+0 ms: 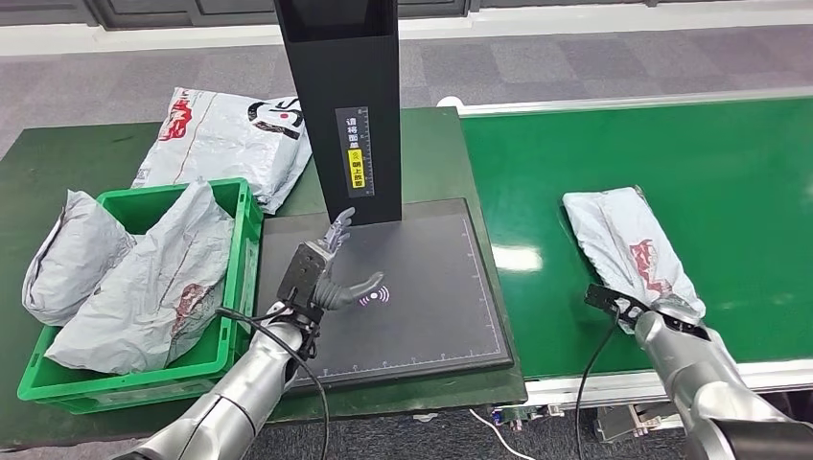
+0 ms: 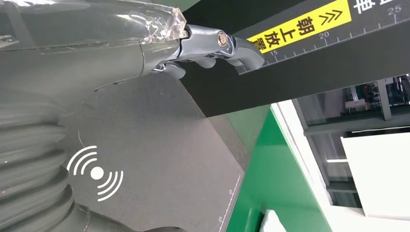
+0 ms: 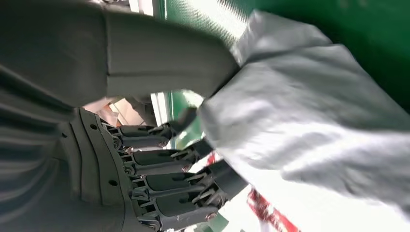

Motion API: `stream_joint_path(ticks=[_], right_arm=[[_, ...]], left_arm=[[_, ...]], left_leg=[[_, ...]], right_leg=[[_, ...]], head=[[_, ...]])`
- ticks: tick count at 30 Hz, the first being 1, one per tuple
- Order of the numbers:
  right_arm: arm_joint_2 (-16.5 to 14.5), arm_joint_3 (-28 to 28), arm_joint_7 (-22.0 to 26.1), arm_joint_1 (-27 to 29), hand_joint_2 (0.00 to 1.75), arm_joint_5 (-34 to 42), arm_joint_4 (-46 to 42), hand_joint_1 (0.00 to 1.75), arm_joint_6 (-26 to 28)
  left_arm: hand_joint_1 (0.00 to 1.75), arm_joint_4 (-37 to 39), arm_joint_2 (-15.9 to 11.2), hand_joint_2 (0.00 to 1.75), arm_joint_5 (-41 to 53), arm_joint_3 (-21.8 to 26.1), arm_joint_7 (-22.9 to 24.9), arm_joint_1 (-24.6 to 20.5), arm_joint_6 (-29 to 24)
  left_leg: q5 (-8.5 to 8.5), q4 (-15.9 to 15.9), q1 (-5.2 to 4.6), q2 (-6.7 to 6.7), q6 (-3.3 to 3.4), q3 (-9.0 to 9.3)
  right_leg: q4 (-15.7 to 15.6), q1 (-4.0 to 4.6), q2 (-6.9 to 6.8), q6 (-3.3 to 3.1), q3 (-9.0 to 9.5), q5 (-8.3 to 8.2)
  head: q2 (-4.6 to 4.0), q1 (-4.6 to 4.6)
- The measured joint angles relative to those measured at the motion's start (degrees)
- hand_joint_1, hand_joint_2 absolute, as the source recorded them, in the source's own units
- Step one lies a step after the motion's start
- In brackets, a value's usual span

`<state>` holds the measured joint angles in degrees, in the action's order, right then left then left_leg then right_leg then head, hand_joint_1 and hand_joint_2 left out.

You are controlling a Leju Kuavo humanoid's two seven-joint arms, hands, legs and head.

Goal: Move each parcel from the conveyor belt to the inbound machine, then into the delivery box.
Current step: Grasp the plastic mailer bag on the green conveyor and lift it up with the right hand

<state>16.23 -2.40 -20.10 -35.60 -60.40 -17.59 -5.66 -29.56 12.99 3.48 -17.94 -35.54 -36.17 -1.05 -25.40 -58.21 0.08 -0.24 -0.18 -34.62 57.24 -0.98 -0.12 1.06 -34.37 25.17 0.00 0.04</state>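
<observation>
A grey parcel (image 1: 623, 240) with red print lies on the green conveyor belt (image 1: 738, 144). My right hand (image 1: 644, 311) is at its near end. In the right wrist view the thumb lies over the parcel (image 3: 314, 121) and the fingers (image 3: 164, 169) curl beneath its edge, so my right hand (image 3: 145, 159) grips it. My left hand (image 1: 331, 273) hovers open over the inbound machine's black pad (image 1: 431, 297), holding nothing. In the left wrist view, my left hand (image 2: 96, 48) stretches its fingertips (image 2: 241, 50) toward the black column (image 2: 300, 67) above the pad (image 2: 159, 159).
The machine's black column (image 1: 340, 96) rises behind the pad. A green crate (image 1: 247, 259) at the left holds two grey parcels (image 1: 163, 278). Another parcel (image 1: 230, 134) lies on the dark green table behind the crate. The belt's white front rail (image 1: 575, 388) runs near my right arm.
</observation>
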Motion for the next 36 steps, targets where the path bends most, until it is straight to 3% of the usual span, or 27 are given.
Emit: stream_joint_path(ticks=[11,14,18,26,30,36], right_arm=[[-1.00,0.87,-0.08,0.13,1.75,-3.91,-0.04,1.75,9.61],[-1.77,0.97,4.86,0.54,1.75,-3.29,-1.33,1.75,18.31],[-3.08,1.59,16.01,2.94,1.75,1.90,-9.45,1.75,28.92],[-6.37,1.56,24.43,12.16,1.75,10.31,-32.63,1.75,31.95],[-9.54,-0.19,24.53,16.54,1.75,11.21,-43.74,1.75,31.01],[-11.39,-0.88,24.93,18.89,1.75,12.20,-50.70,1.75,29.84]], left_arm=[[0.00,-1.11,-0.37,1.75,0.32,0.07,0.81,1.07,-0.67],[0.00,-1.96,-0.66,1.75,1.10,0.36,1.44,1.46,-2.55],[0.00,-3.67,-1.69,1.75,2.84,0.80,2.66,2.10,-6.43],[0.00,-6.04,-3.70,1.75,4.17,2.79,2.27,3.04,-11.22],[0.00,-7.86,-4.27,1.75,4.38,3.73,2.01,3.25,-12.28],[0.00,-9.47,-4.68,1.75,4.72,4.04,2.01,3.55,-12.83]], left_leg=[[0.01,0.02,0.01,-0.01,-0.02,-0.05],[0.01,0.02,0.00,-0.01,-0.02,-0.08],[0.02,0.03,0.01,-0.02,-0.02,-0.07],[0.03,0.07,0.05,-0.15,-0.08,-0.12],[0.02,0.08,0.07,-0.16,-0.09,-0.12],[0.03,0.07,0.07,-0.17,-0.10,-0.13]], right_leg=[[0.06,0.00,-0.01,0.00,-0.03,0.00],[0.07,-0.01,0.01,-0.01,-0.06,0.00],[0.08,0.00,-0.01,-0.03,-0.09,0.01],[0.12,0.03,-0.17,-0.11,-0.10,0.10],[0.12,0.06,-0.20,-0.16,-0.13,0.15],[0.12,0.04,-0.25,-0.16,-0.11,0.15]], head=[[0.00,0.00],[0.00,0.00],[0.00,0.00],[0.00,0.00],[0.00,-0.01],[0.00,0.00]])
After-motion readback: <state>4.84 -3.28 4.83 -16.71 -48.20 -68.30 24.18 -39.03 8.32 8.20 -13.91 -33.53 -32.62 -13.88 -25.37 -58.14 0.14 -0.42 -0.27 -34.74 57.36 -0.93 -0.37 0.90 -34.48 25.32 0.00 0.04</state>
